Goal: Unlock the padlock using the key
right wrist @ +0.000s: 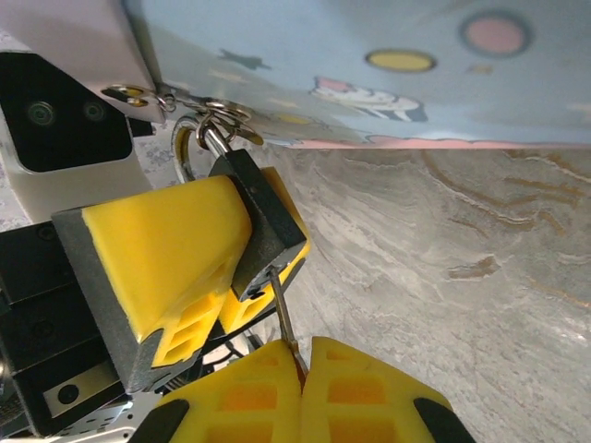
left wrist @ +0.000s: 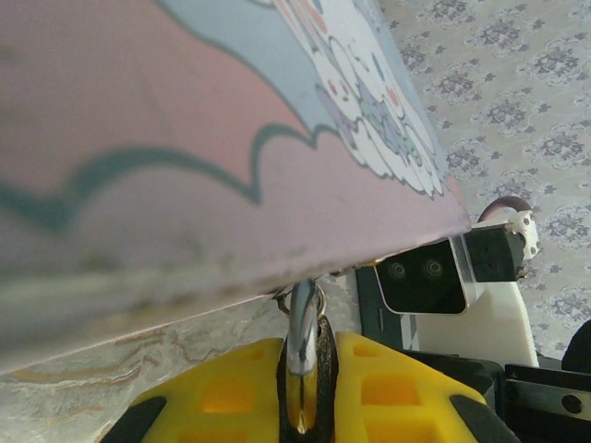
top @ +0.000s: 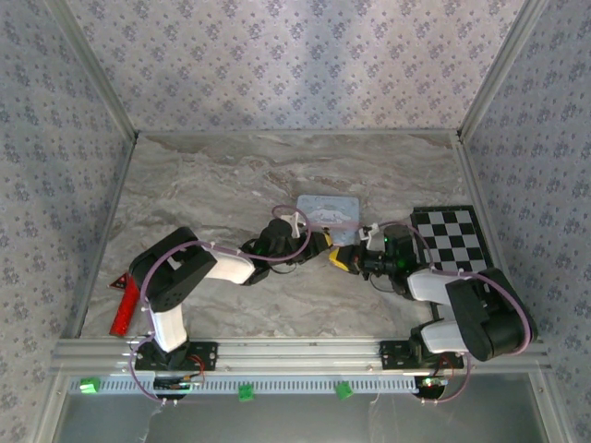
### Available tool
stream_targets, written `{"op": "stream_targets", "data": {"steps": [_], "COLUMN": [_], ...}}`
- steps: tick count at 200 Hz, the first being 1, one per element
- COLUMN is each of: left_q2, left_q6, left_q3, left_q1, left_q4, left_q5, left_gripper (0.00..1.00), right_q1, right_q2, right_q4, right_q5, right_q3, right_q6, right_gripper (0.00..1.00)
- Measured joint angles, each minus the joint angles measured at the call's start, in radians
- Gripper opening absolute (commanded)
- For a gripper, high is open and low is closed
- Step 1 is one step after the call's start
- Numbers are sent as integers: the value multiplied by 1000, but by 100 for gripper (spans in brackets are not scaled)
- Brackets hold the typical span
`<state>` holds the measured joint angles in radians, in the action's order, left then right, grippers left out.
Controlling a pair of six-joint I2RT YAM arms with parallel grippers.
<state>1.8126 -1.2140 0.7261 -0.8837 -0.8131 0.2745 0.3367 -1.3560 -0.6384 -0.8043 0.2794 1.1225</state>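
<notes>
Firmly, left gripper (left wrist: 301, 392) clamps padlock (right wrist: 264, 218); right gripper (right wrist: 301, 388) pinches key (right wrist: 283, 312) (tip touching padlock).

Back wall (top: 295, 65): was papered in pale grey-lilac with a small repeating floral motif.
Left wall (top: 46, 138): carried the same paper.
Right wall (top: 545, 138): carried the same paper.
Table (top: 231, 175): had a grey and beige marble-patterned top with wavy veins.
Posts (top: 92, 65): were silver metal and ran up the two far corners.
Rail (top: 295, 351): was ribbed silver metal and lay along the table's near edge.
Light: was soft and even, with only faint shadows.
</notes>
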Motion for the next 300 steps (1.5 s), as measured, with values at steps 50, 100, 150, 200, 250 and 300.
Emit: {"op": "stream_targets", "data": {"steps": [50, 100, 150, 200, 250, 300], "left_q2": [0, -13, -19, -19, -19, -17], "left_q6": [-10, -22, -9, -10, -37, -37], "left_q3": [0, -1, -1, -9, -30, -27], "left_q1": [0, 0, -2, -3, -7, -14], "left_q4": [39, 11, 4, 10, 0, -27], "left_q5": [-11, -2, -2, -2, -20, -37], "left_gripper": [0, 0, 0, 0, 0, 0], "right_q1": [5, -3, -9, 2, 42, 13], "right_q2": [-77, 13, 36, 6, -17, -15], "right_q4": [-69, 4, 31, 29, 31, 34], "right_q5": [-15, -15, -16, -15, 2, -29], "right_q3": [-2, 4, 8, 10, 26, 37], "right_q6": [-12, -12, 0, -51, -67, -56], "right_gripper": [0, 0, 0, 0, 0, 0]}}
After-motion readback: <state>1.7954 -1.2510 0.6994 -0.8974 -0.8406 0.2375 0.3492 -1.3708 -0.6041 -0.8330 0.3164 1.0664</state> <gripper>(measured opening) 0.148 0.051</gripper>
